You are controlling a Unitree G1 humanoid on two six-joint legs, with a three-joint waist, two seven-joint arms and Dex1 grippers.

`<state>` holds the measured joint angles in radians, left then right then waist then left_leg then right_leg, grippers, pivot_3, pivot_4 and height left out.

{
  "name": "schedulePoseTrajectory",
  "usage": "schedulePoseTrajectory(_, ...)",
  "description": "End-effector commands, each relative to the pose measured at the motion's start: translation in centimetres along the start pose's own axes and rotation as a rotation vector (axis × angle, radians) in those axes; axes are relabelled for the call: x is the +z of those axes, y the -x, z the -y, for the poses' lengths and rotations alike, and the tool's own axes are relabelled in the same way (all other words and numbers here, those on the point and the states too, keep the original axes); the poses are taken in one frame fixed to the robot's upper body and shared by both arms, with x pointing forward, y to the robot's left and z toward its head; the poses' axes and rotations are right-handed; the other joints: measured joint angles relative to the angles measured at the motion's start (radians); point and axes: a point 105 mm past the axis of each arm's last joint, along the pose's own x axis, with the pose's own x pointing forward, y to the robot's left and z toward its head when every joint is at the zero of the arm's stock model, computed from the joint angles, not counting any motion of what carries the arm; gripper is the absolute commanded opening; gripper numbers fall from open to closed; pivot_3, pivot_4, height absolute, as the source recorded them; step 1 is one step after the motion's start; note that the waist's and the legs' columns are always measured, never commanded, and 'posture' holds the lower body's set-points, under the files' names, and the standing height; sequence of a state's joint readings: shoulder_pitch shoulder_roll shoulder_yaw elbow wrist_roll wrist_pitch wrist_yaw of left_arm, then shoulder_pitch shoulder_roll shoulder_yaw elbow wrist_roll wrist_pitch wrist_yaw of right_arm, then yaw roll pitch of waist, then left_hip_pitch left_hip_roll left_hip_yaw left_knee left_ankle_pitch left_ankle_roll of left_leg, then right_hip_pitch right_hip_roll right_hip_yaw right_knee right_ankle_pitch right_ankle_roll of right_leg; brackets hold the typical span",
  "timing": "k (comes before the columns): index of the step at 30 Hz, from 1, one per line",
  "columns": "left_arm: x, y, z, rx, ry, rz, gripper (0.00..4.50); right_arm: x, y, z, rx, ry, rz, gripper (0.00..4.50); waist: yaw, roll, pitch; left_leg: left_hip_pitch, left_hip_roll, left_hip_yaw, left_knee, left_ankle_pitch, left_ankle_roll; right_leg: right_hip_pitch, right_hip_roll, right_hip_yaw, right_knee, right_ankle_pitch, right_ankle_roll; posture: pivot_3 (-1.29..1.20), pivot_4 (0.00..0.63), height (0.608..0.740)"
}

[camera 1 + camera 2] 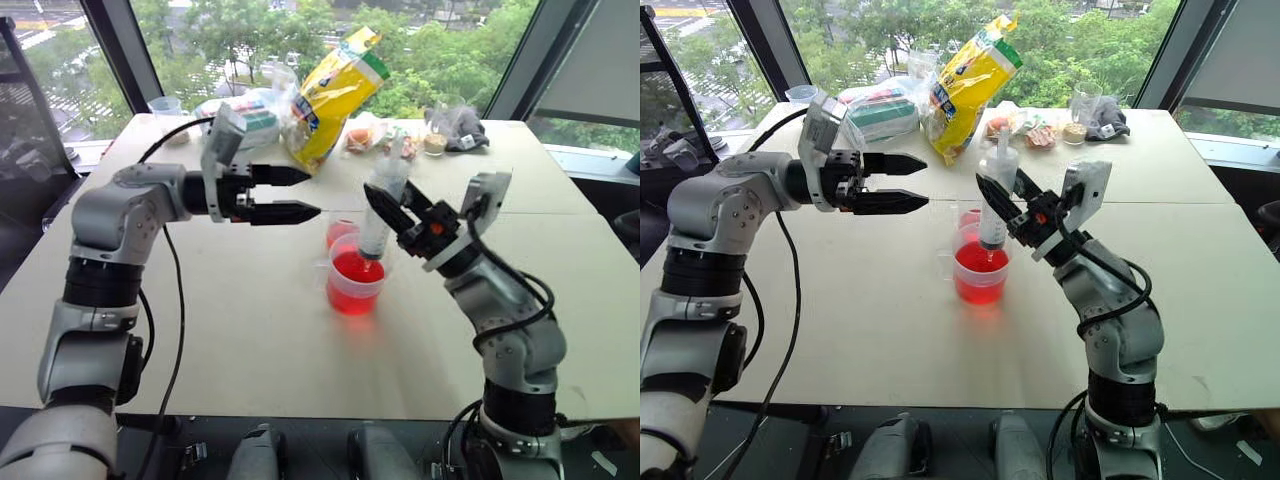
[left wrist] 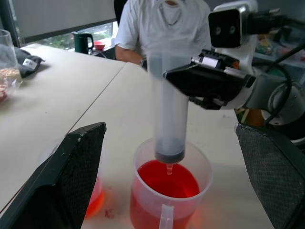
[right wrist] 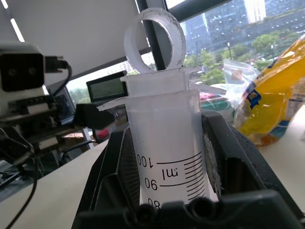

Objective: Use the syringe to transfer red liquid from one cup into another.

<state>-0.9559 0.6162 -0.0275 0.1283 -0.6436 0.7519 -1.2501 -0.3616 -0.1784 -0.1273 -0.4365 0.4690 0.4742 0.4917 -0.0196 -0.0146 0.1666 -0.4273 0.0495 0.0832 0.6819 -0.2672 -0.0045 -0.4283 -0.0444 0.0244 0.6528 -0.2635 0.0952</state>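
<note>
The syringe [image 2: 167,109] has a clear, smooth plastic barrel with printed black scale marks and a milky white plastic plunger ring. The measuring cup [image 1: 355,283] is translucent, slightly frosted plastic, and the red liquid [image 2: 167,179] in it has a glossy, wet surface. At its 11 o'clock stands the small narrow cup [image 1: 340,232], of thin clear plastic. The worktop [image 1: 250,330] is a matt, pale beige board, smooth. The right end effector [image 1: 381,209] has matt black plastic fingers; the left end effector [image 1: 300,194] has fingers [image 2: 71,171] faced with finely textured pads. The yellow bag [image 1: 330,95], at the measuring cup's 12 o'clock, is shiny, crinkled plastic film.
</note>
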Motion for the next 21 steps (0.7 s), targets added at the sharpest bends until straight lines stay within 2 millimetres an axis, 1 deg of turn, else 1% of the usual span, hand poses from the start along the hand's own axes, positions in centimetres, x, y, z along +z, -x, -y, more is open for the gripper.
schedulePoseTrajectory(1,1.6,-0.7,0.6,-0.069,-0.044,0.013,4.5,-0.2,-0.1,-1.0,0.023,0.07,0.037,1.44,0.002,0.0,0.0,0.0,0.0,0.0,0.0,0.0,0.0,0.0,0.0,0.0,0.0,0.0,0.0,0.0,0.15,0.74)
schedulePoseTrajectory(6,2.5,-2.2,0.7,-0.127,-0.077,0.013,4.5,-1.4,0.0,-1.3,0.021,0.088,0.018,1.44,0.006,0.0,0.0,0.0,0.0,-0.001,0.0,0.0,0.0,0.0,0.0,0.0,0.0,0.0,0.0,0.0,0.15,0.74)
schedulePoseTrajectory(10,2.7,-3.7,0.8,-0.163,-0.097,0.008,4.5,-2.0,0.1,-1.4,0.023,0.091,0.006,1.44,0.006,0.0,0.0,0.0,0.0,-0.001,0.0,0.0,0.0,0.0,0.0,0.0,0.0,0.0,0.0,0.0,0.15,0.74)
schedulePoseTrajectory(12,2.7,-4.4,1.1,-0.194,-0.092,0.001,4.5,-2.1,0.1,-1.3,0.02,0.095,0.003,1.44,0.006,0.0,0.0,0.0,0.0,-0.001,0.0,0.0,0.0,0.0,0.0,0.0,0.0,0.0,0.0,0.0,0.15,0.74)
schedulePoseTrajectory(15,2.2,-4.9,1.6,-0.242,-0.084,-0.021,4.5,-2.1,0.1,-1.3,0.017,0.105,0.0,1.44,0.002,0.0,0.0,0.0,0.0,-0.001,0.0,0.0,0.0,0.0,0.0,0.0,0.0,0.0,0.0,0.0,0.15,0.74)
schedulePoseTrajectory(18,1.6,-5.6,1.4,-0.245,-0.085,-0.041,4.5,-1.9,0.1,-1.3,0.017,0.113,0.001,1.44,0.004,0.0,0.0,0.0,0.0,-0.002,0.0,0.0,0.0,0.0,0.001,0.0,0.0,0.0,0.0,0.0,0.15,0.74)
schedulePoseTrajectory(21,1.5,-6.0,1.5,-0.254,-0.084,-0.045,4.5,-1.9,0.1,-1.4,0.017,0.118,0.001,1.44,0.005,0.0,0.0,0.0,0.0,-0.002,0.0,0.0,0.0,0.0,0.001,0.0,0.0,0.0,0.0,0.0,0.15,0.74)
